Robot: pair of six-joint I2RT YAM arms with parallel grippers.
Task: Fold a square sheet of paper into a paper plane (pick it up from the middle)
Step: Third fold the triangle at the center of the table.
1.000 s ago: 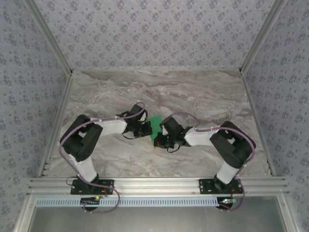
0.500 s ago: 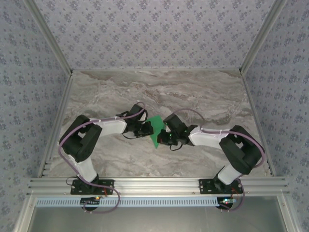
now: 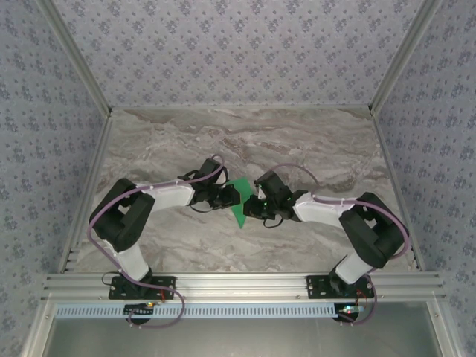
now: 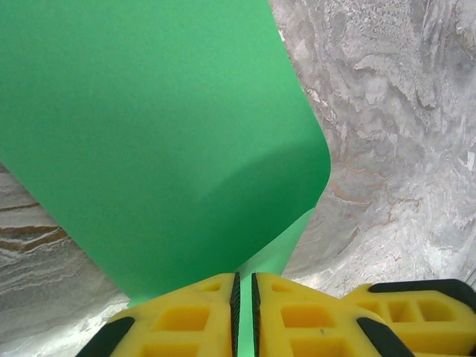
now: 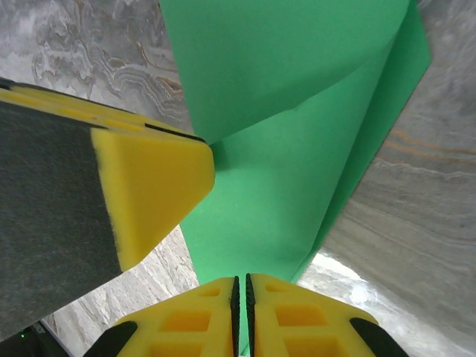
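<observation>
The square sheet of paper [image 3: 239,205] is bright green and folded into a creased triangle, at the middle of the marble table [image 3: 312,149] between both grippers. My left gripper [image 3: 231,195] meets it from the left, my right gripper [image 3: 252,207] from the right. In the left wrist view the sheet [image 4: 163,134] curves up above my left gripper [image 4: 245,277], whose jaws stand a narrow slit apart with green showing in the slit. My right gripper [image 5: 240,279] likewise shows a thin slit over the paper [image 5: 282,156]. The left gripper's yellow fingertip [image 5: 152,190] rests against the fold.
The table has a raised metal frame [image 3: 238,284] along its near edge, where both arm bases [image 3: 141,284] are bolted. Patterned walls [image 3: 238,52] close the back and sides. Bare marble lies behind and in front of the paper.
Both pairs of jaws have parted from fully shut to a narrow slit. The right gripper has moved a little away from the near edge, and the paper has shifted slightly with it.
</observation>
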